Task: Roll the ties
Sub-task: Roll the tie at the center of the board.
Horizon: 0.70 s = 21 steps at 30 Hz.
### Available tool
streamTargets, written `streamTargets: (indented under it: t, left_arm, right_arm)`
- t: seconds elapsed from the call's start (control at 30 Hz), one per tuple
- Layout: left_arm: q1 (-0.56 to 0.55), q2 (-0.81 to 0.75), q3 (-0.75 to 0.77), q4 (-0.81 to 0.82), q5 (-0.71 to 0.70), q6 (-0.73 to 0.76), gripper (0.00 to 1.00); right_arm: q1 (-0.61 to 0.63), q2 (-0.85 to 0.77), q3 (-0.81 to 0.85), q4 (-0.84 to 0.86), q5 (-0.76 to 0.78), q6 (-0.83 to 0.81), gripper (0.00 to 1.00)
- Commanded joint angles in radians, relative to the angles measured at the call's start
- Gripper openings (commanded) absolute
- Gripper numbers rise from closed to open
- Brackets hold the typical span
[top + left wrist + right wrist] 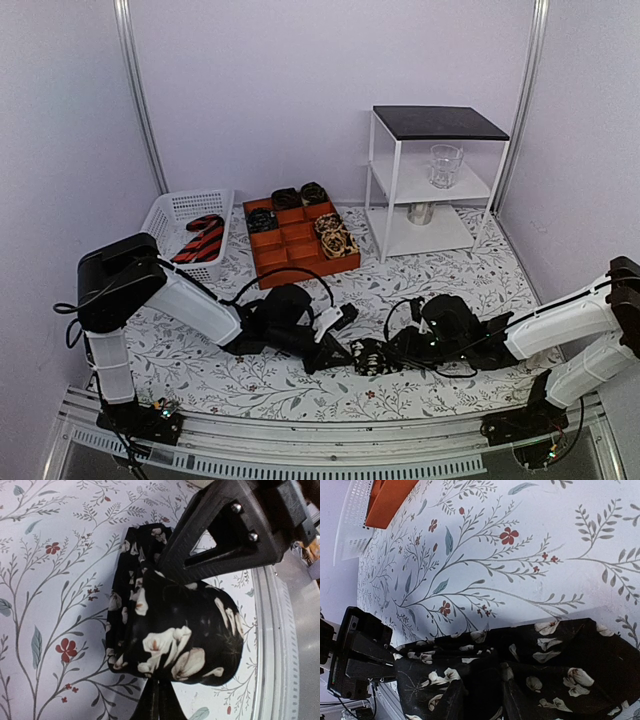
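At the left gripper [338,352]: pressed together on a fold of the floral tie [371,356]. At the right gripper [402,349]: touching the same tie from the right, with fingertips visible over the cloth in the wrist view. Slightly spread, not pinching.

Between the 2 grippers, on the near middle of the table [455,285]: that 1 tie, bunched into a loose lump, not yet a tidy coil. Probably mid-roll.

Done, by the look of it: 5 coils [287,198] in the far and right compartments of the orange tray [300,274], further back.

Left to do: finishing this 1 tie, then rolling 1 striped tie [201,241] lying unrolled in the white basket [165,214], far left.

Far right: 1 shelf unit [440,122], holding 1 glass [445,165] and 1 tin [421,212].
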Motion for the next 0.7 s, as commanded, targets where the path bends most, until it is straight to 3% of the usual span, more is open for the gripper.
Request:
streamTargets:
  t: [0.0, 0.33, 0.67]
  left_arm:
    - [0.003, -0.013, 0.035, 0.039, 0.042, -0.016, 0.00]
    - [0.003, -0.010, 0.079, 0.009, 0.052, -0.023, 0.00]
    - [0.003, 0.013, 0.124, -0.011, 0.060, -0.035, 0.00]
  right_arm:
    - [-0.005, -0.030, -0.018, -0.081, 0.032, -0.017, 0.26]
    - [-0.009, -0.068, -0.010, -0.133, 0.072, -0.027, 0.11]
    - [-0.022, -0.070, 0.015, -0.159, 0.065, -0.078, 0.10]
